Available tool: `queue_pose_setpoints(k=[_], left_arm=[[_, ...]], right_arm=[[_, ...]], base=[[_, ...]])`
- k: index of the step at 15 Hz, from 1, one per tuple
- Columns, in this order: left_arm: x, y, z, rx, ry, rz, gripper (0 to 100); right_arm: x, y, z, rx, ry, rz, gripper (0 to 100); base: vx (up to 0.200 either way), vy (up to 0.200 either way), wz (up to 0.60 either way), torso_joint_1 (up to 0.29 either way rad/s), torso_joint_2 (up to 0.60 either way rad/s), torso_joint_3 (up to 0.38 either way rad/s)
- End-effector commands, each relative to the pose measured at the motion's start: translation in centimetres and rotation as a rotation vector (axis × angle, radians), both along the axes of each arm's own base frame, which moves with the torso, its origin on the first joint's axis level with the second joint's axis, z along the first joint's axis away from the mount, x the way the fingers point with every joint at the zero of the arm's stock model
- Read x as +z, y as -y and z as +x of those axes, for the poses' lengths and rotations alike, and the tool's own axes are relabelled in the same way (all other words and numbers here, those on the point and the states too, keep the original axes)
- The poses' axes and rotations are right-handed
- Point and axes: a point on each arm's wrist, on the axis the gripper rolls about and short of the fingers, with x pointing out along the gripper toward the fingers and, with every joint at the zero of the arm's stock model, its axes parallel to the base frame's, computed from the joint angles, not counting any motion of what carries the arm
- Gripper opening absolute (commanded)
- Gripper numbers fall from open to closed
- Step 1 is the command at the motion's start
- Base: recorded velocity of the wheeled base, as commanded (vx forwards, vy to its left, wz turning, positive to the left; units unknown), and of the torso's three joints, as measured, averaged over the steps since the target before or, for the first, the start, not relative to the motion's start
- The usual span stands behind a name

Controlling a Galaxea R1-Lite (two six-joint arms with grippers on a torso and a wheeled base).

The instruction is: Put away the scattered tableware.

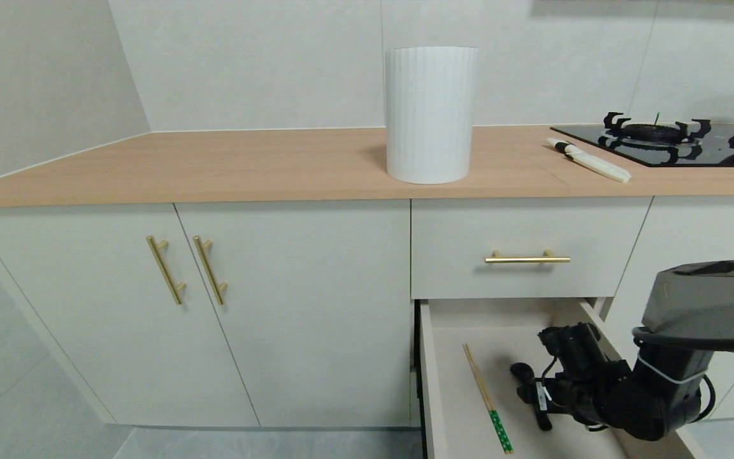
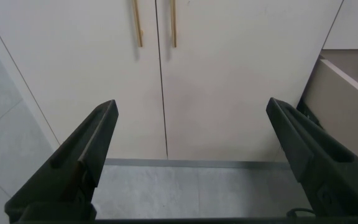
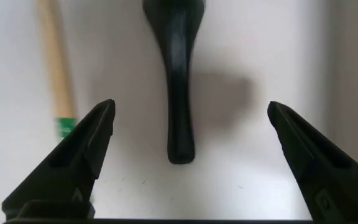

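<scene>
A black spoon (image 1: 531, 390) (image 3: 180, 93) lies on the floor of the open lower drawer (image 1: 450, 357), next to wooden chopsticks (image 1: 487, 398) (image 3: 57, 68) with green ends. My right gripper (image 1: 568, 347) (image 3: 190, 109) hangs open inside the drawer just above the spoon's handle, holding nothing. A long whitish utensil with a short black band rests on the counter beside the stove. My left gripper (image 2: 191, 109) is open and empty, low in front of the cabinet doors (image 2: 160, 74).
A tall white ribbed container (image 1: 431, 115) stands on the wooden counter (image 1: 246, 166). A black gas hob (image 1: 666, 141) is at the back right. The upper drawer (image 1: 526, 245) is shut. The open drawer's side wall (image 2: 347, 84) is close to my right gripper.
</scene>
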Motion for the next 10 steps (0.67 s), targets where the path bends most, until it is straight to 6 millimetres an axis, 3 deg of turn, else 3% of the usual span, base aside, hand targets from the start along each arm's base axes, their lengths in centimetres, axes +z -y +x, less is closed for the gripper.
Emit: queue_pose_setpoints(k=[1,5,7,8,10], left_arm=[[0.0,0.0,0.0,0.001,0.0,0.0,100],[0.0,0.0,0.0,0.001,-0.001,0.0,100],[0.0,0.0,0.0,0.001,0.0,0.007,100],[0.0,0.0,0.0,0.001,0.0,0.007,100],[0.0,0.0,0.0,0.001,-0.001,0.001,100]], right_arm=[[5.2,0.5,-1.4,0.006,0.102,0.027,100],[11.5,1.6,-4.7,0.006,0.13,0.037,100],[16.2,1.7,-7.5,0.041,0.178,0.062,100],[16.7,1.6,-8.0,0.053,0.181,0.064,100],[19.4,1.0,-10.9,0.126,0.177,0.07,100]], base=[[0.0,0.0,0.0,0.0,0.0,0.0],[0.0,0.0,0.0,0.0,0.0,0.0],[0.0,0.0,0.0,0.0,0.0,0.0],[0.0,0.0,0.0,0.0,0.0,0.0],[0.0,0.0,0.0,0.0,0.0,0.0]])
